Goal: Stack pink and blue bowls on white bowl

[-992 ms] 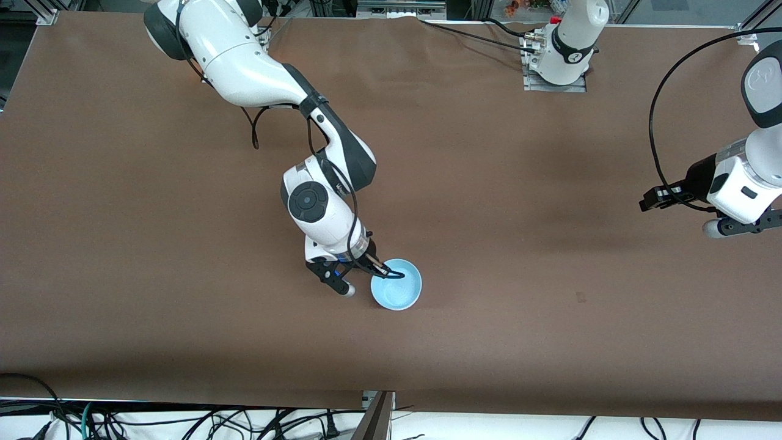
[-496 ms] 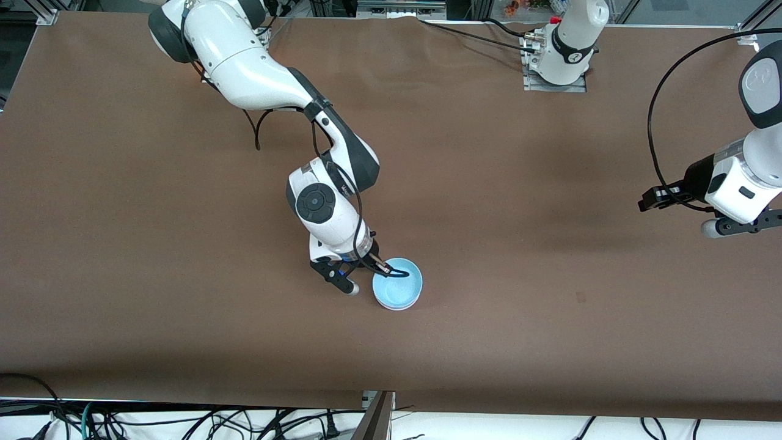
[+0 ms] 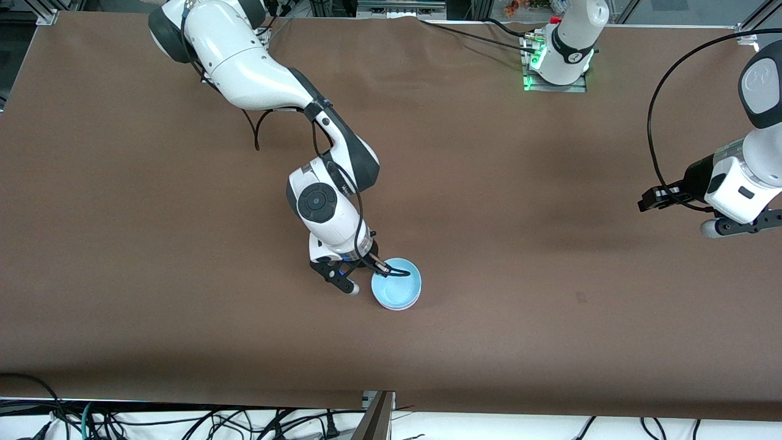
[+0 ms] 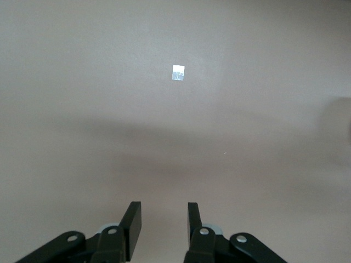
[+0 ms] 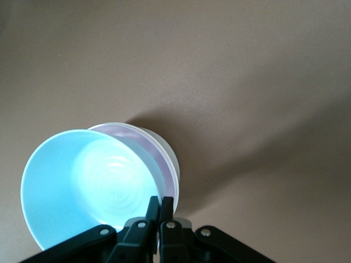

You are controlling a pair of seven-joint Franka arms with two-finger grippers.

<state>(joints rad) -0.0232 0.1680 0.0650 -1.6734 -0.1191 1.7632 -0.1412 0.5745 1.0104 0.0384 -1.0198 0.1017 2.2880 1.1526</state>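
Observation:
My right gripper (image 3: 371,276) is shut on the rim of the light blue bowl (image 3: 397,285), near the middle of the table. In the right wrist view the gripper (image 5: 162,201) holds the blue bowl (image 5: 88,181) tilted in the pale pink bowl (image 5: 160,160). The pink bowl is nested in the white bowl (image 5: 171,156); only their rims show. From the front the blue bowl hides nearly all of both. My left gripper (image 3: 721,227) is open and empty over bare table at the left arm's end, and it also shows in the left wrist view (image 4: 163,207).
The brown table top (image 3: 183,244) is bare around the stack. A small white square mark (image 4: 178,72) lies on the table under the left gripper. Cables hang along the table edge (image 3: 183,406) nearest the front camera.
My right arm has shifted slightly with the blue bowl, which has settled a little over the stack. The left arm has hardly moved.

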